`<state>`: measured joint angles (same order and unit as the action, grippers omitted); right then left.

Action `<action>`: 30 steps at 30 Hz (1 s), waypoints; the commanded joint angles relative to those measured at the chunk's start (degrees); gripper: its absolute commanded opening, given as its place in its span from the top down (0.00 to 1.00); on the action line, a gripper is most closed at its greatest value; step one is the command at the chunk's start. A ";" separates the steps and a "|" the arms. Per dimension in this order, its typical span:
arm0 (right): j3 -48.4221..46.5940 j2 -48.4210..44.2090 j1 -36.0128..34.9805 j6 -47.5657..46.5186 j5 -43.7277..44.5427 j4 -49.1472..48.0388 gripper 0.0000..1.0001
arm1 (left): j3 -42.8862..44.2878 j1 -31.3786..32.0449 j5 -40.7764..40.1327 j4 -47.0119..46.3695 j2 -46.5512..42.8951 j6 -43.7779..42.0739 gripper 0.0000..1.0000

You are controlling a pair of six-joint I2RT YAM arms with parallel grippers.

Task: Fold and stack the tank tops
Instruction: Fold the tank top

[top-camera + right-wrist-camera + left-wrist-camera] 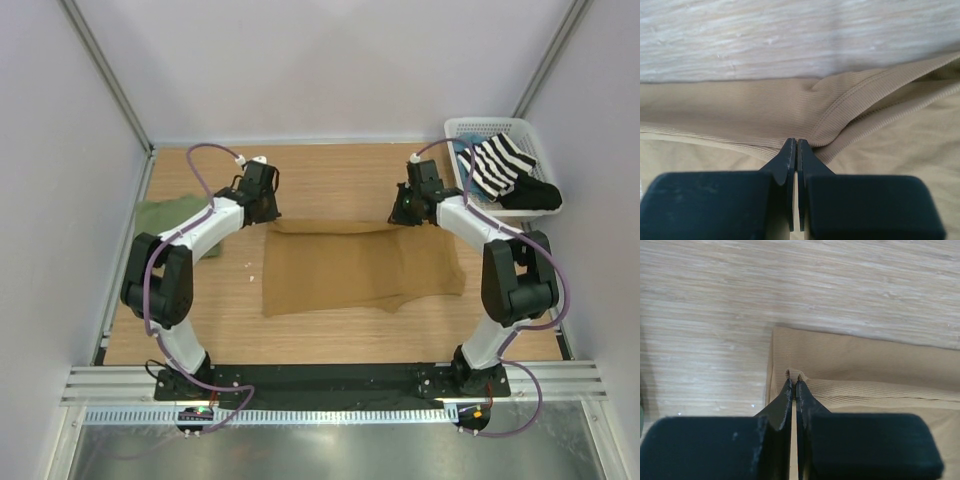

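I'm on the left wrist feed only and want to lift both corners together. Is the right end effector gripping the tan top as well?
Observer: Yes. The right end effector is shut on a pinch of the tan tank top at its far edge, about level with the left end effector at the other far corner.
Operator: Where is the other tank top?
Observer: The olive green tank top lies at the left edge of the table, partly hidden by the left arm and apart from the tan one.
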<state>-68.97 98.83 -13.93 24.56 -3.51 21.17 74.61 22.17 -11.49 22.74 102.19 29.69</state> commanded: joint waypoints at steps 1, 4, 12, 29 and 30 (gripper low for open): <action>2.17 -4.16 -0.65 0.40 1.93 -1.48 0.99 | -2.36 0.59 -2.66 -3.05 -4.45 -0.16 1.00; 3.84 -5.05 -1.01 0.93 2.45 -1.57 0.99 | -3.77 0.68 -2.49 -3.14 -5.51 -0.07 1.00; 9.28 -6.54 -1.45 3.04 3.24 -2.88 0.99 | -8.86 2.34 -3.54 -4.11 -7.09 1.77 1.00; 19.92 -10.40 -3.03 8.58 9.39 -8.77 0.91 | -16.60 5.34 -8.90 -6.13 -6.83 7.48 1.00; 20.27 -10.67 -3.20 8.75 9.83 -8.86 0.89 | -16.86 5.34 -9.17 -6.13 -7.18 7.57 1.00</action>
<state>-49.80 91.15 -16.47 31.90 2.76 14.72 58.46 27.53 -16.62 18.87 97.41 36.07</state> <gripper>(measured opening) 0.088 0.008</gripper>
